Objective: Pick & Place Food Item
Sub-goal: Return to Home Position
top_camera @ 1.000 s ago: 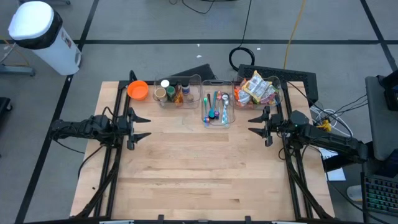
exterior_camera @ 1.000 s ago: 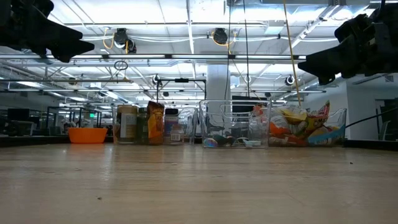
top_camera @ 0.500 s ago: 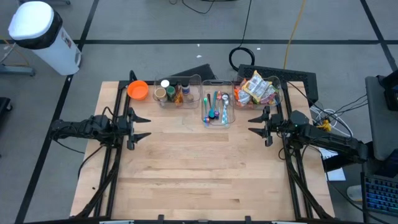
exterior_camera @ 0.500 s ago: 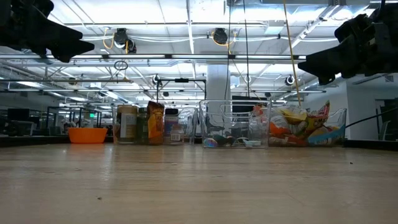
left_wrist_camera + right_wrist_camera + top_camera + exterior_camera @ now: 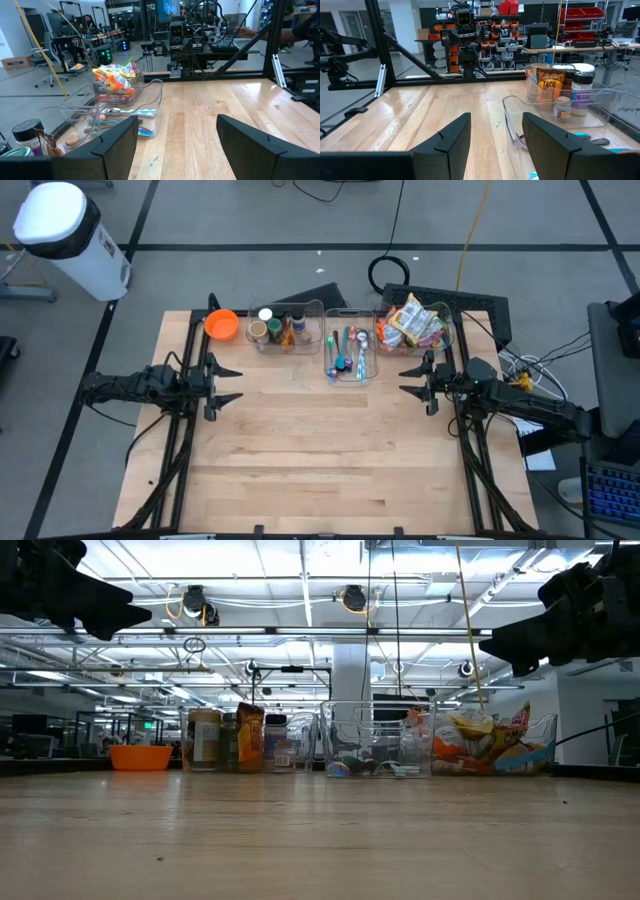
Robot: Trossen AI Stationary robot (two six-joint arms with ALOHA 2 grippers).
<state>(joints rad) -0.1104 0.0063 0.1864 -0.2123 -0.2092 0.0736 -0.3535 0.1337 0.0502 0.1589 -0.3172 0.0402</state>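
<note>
Left tool (image 5: 238,384): fingers spread wide, empty, hanging above the table (image 5: 320,460) at mid-left of the high view. Right tool (image 5: 403,380): likewise spread and empty, at mid-right. Farther up, at upper centre: spoons (image 5: 345,348) lying inside the clear centre bin (image 5: 349,381). Probably light, stiff, slick plastic; best pinched across the thin handle, near mid-length.

Wooden butcher-block table (image 5: 320,450), light finish, surface flat. Four items rest directly on it, all in one row along the back edge. Orange bowl (image 5: 221,325) near the back left corner. Beside it, left transparent bin (image 5: 312,330). Center transparent bin (image 5: 350,380) just beside that, reaching farther toward the table's middle. Right transparent bin (image 5: 415,350) near the back right corner.
</note>
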